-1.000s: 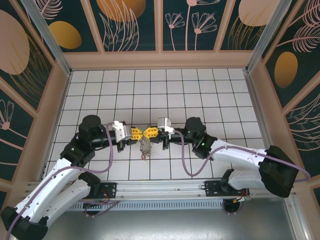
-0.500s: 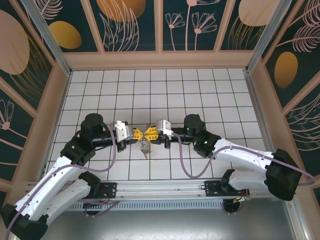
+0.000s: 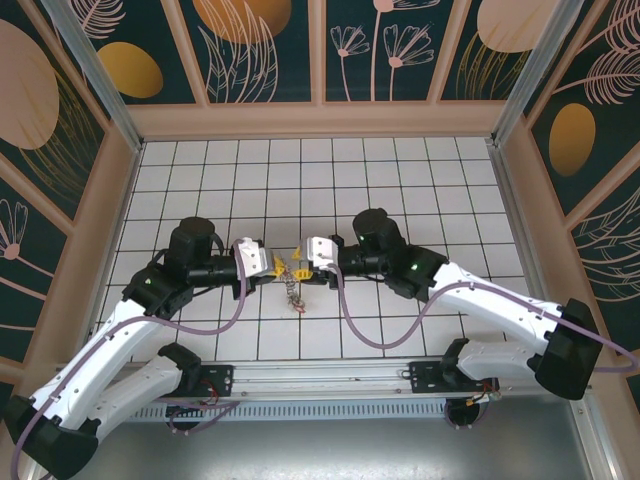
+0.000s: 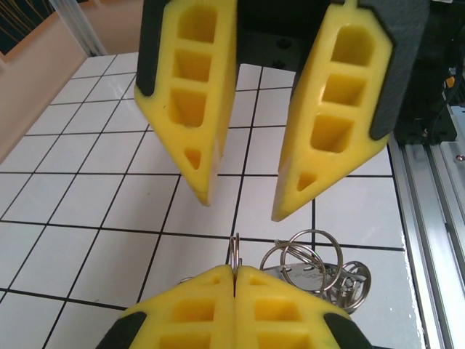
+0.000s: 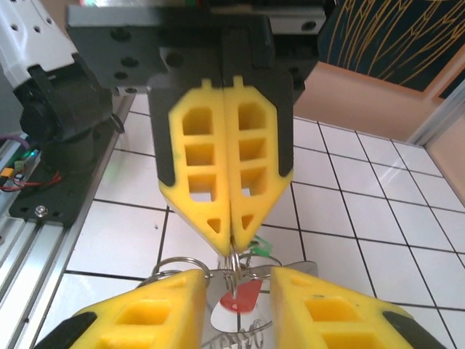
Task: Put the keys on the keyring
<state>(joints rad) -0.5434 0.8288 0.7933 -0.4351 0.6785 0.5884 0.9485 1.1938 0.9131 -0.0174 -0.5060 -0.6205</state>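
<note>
tabletop: white tiles with dark grid lines; my two arms reach in and meet over its middle.
left fingers: pressed fully together, nipping a thin metal loop by its edge.
right fingers: parted a fair way, gripping nothing; their tips face my left ones and, in the right wrist view, stand either side of the loop.
keyring: the thin loop in my left fingers, seen edge-on, so i take it for the keyring but can't be sure; it sits between the two sets of tips.
keys: a small bunch with wire rings just below and beside the pinch; whether it hangs or rests on the tiles i cannot tell.
red tag: between my right fingers, under the loop.
green tag: peeking out beside my left fingertip.
</note>
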